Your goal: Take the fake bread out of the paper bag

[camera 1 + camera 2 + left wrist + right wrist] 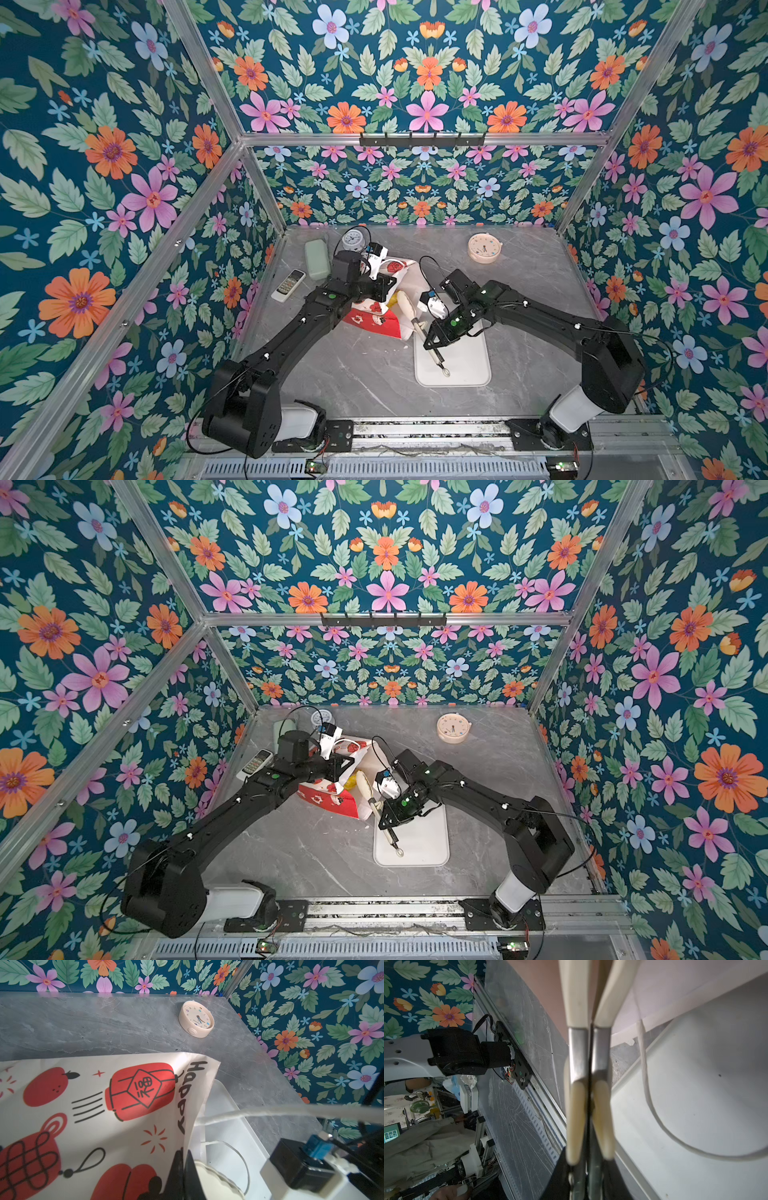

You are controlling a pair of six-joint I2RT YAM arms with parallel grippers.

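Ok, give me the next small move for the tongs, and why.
Probably ease the right gripper so the tongs spread: they sit squeezed shut at the paper bag mouth, which the left gripper pinches open, and a yellow bread piece shows just inside.

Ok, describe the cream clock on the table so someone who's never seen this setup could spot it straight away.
Start at the grey marble table and look to its far right corner. The round cream clock lies there face up, on its own. Unlike the smaller pale clock at the far left, it has coloured dots round its dial.
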